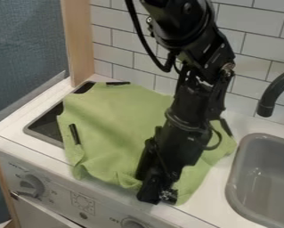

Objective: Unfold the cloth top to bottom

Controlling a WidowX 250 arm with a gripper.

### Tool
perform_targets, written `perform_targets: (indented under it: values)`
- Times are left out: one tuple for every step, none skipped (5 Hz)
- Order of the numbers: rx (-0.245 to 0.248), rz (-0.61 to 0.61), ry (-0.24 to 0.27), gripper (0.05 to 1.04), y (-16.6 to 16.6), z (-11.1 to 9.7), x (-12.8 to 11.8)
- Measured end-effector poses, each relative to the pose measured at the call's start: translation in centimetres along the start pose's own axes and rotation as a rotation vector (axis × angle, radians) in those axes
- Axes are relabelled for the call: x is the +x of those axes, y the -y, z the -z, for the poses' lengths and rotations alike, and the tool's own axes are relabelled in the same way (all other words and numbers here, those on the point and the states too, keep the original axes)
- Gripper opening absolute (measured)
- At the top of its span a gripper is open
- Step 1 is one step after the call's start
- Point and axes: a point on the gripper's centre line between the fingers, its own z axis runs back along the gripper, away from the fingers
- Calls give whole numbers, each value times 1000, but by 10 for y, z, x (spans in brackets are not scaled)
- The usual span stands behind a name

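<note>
Knobs (31, 186) front the counter (205, 209), its sink (237, 164) beside green cloth (111, 129) the arm (188, 107) partly hides.

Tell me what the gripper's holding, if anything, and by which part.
It cannot be told: the gripper is at the near edge of the green cloth, perhaps gripping it there.
</note>
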Motion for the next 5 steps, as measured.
perform_targets:
  values:
    - [-1,-23,6,1005,-1,-3,2]
    - [15,-35,63,1010,-2,-23,4]
    - [41,-53,132,999,-3,-46,6]
    - [60,-58,209,999,-2,-70,7]
    - [114,-124,253,999,-7,-82,5]
